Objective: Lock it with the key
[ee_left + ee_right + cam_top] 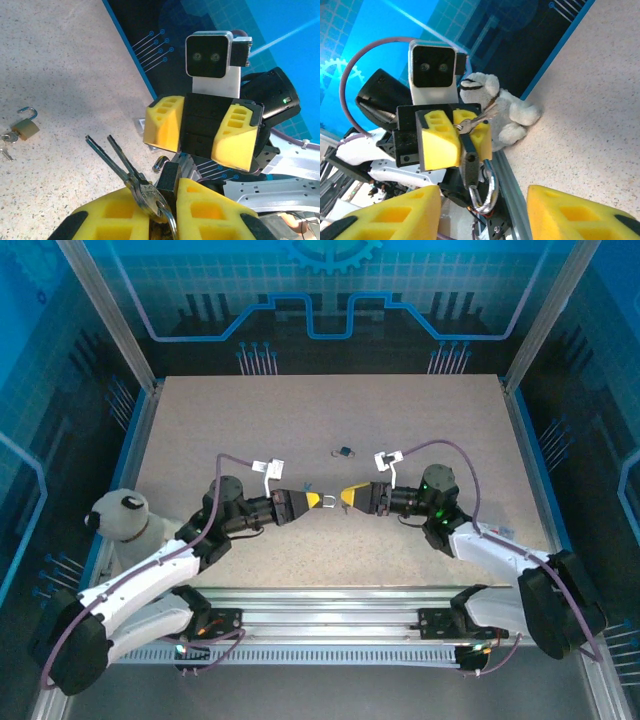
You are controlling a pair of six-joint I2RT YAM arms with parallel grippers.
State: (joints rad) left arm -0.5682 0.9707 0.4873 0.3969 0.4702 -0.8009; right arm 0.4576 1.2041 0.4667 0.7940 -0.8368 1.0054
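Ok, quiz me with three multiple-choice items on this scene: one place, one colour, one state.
1. The small brass padlock lies: A on the speckled beige tabletop; B on a shelf; C in a drawer.
2. The grippers' blocky fingers are: A red; B yellow; C white.
3. The right gripper is: A shut tight; B shut on a cloth; C open, gripping nothing.
Answers: 1 A, it rests on the tabletop. 2 B, every finger block shows yellow. 3 C, its fingers stand wide apart.
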